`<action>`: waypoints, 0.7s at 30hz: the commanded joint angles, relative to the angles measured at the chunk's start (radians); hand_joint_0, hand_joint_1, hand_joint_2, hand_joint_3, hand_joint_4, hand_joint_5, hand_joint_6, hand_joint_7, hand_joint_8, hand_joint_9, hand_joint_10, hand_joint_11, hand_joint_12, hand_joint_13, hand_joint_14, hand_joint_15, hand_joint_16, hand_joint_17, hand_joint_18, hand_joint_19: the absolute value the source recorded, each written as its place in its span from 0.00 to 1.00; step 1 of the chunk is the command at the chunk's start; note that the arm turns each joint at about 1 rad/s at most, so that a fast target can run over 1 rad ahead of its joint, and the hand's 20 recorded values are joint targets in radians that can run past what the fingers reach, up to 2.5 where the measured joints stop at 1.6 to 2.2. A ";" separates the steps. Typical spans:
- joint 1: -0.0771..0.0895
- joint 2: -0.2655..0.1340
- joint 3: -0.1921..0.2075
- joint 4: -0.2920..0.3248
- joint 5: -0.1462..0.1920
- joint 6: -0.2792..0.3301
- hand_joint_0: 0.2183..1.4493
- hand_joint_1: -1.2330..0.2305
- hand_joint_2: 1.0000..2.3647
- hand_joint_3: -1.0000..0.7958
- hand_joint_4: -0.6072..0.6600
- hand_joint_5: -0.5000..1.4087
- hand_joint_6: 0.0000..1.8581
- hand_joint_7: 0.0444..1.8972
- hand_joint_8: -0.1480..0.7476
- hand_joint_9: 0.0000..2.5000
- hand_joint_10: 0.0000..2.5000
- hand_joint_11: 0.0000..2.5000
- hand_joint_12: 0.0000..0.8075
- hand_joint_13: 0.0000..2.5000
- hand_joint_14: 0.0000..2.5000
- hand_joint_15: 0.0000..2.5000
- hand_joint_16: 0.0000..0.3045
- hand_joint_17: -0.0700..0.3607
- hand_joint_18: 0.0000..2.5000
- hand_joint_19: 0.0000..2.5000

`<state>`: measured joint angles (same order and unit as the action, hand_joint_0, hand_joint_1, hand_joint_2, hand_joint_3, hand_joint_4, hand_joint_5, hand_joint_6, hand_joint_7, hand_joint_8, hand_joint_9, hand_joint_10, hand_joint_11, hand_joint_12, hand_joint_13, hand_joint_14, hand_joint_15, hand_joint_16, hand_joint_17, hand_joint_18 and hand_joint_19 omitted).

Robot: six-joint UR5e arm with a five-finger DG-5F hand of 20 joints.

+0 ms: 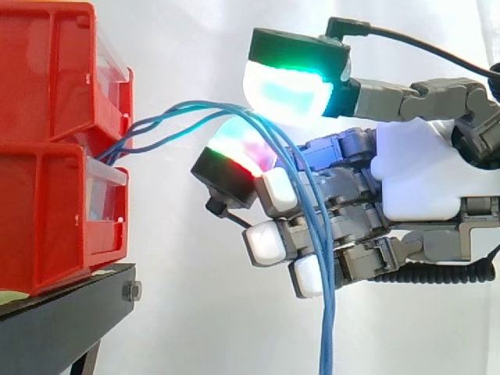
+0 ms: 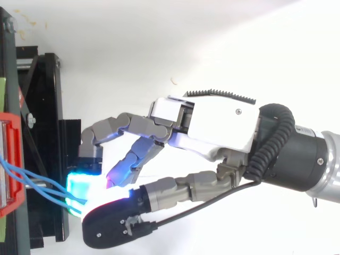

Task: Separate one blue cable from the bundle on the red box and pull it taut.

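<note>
Blue cables (image 1: 327, 328), led from red bins (image 1: 47, 195), are pinched together between thumb and finger of hand (image 1: 422, 180), apparently so one may be separated and tautened.

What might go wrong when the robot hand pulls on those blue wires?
1. Several blue cables run together between the hand's glowing pads, so a pull may drag the whole bundle instead of one.
2. The cables come out from between the stacked red bins. A hard tug might shift the bins on the black stand.
3. The loose lengths hang down past the other fingers and could snag there.
</note>
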<state>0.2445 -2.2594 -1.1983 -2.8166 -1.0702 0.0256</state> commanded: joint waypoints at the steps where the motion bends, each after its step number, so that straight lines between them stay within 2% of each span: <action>1: -0.001 0.000 0.000 -0.001 0.001 0.000 0.28 0.36 0.01 0.35 0.64 0.18 0.40 0.57 0.56 0.40 0.01 0.24 0.48 0.38 0.01 0.18 0.18 0.44 0.33 0.26; 7: -0.001 0.000 0.000 -0.003 0.001 -0.001 0.28 0.36 0.00 0.28 0.64 0.18 0.40 0.56 0.56 0.40 0.01 0.24 0.49 0.38 0.00 0.17 0.18 0.44 0.33 0.26; 12: 0.001 0.000 0.000 0.000 -0.001 0.000 0.31 0.31 0.00 0.30 0.63 0.17 0.42 0.55 0.55 0.39 0.01 0.24 0.48 0.38 0.00 0.17 0.17 0.44 0.33 0.25; 21: 0.001 0.000 0.000 0.002 -0.001 0.010 0.37 0.29 0.00 0.30 0.62 0.16 0.45 0.54 0.54 0.38 0.01 0.25 0.46 0.38 0.01 0.17 0.17 0.43 0.33 0.24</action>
<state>0.2452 -2.2595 -1.1981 -2.8163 -1.0707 0.0352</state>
